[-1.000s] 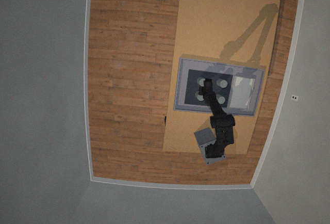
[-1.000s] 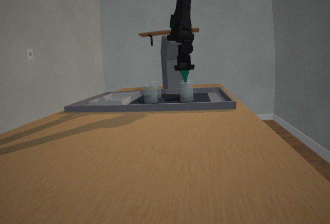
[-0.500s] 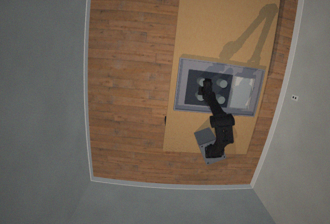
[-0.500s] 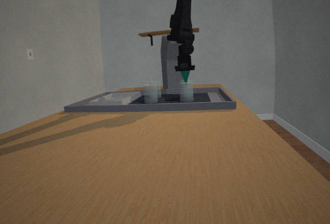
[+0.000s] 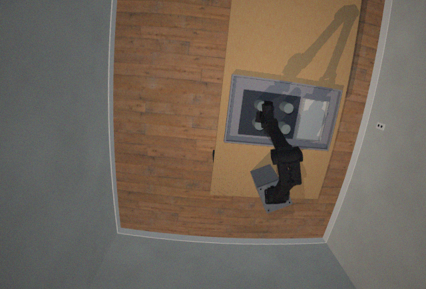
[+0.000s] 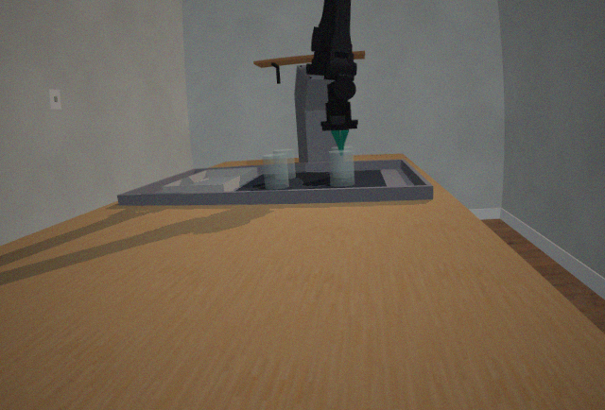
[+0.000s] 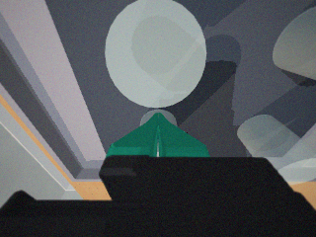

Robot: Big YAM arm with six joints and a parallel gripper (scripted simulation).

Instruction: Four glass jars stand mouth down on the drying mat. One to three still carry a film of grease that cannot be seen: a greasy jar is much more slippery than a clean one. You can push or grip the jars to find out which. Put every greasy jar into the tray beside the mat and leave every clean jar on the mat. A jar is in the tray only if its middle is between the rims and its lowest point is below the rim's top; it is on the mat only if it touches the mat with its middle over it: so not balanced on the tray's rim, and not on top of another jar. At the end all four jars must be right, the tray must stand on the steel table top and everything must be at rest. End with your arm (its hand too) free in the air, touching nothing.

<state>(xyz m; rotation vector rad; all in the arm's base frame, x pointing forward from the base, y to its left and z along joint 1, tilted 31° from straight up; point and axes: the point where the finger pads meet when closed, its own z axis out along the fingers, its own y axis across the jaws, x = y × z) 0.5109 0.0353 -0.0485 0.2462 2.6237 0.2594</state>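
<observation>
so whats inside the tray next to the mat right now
No jars: the pale tray holds only shadow. All four jars are on the dark mat; two show fully, two are partly covered by the arm. The end effector is shut, empty.

Boxy black arm (image 6: 333,29) with green-fingered hand (image 6: 340,149)

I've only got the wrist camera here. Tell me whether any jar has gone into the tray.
Observer: None. The top view shows the tray with no jar in it; all four jars stand on the mat.
Operator: Now give me the gripper's height.
Observer: In the exterior view the shut gripper points straight down, its tip level with the top of the right-hand jar, the one far from the tray. I cannot tell whether they touch.
</observation>
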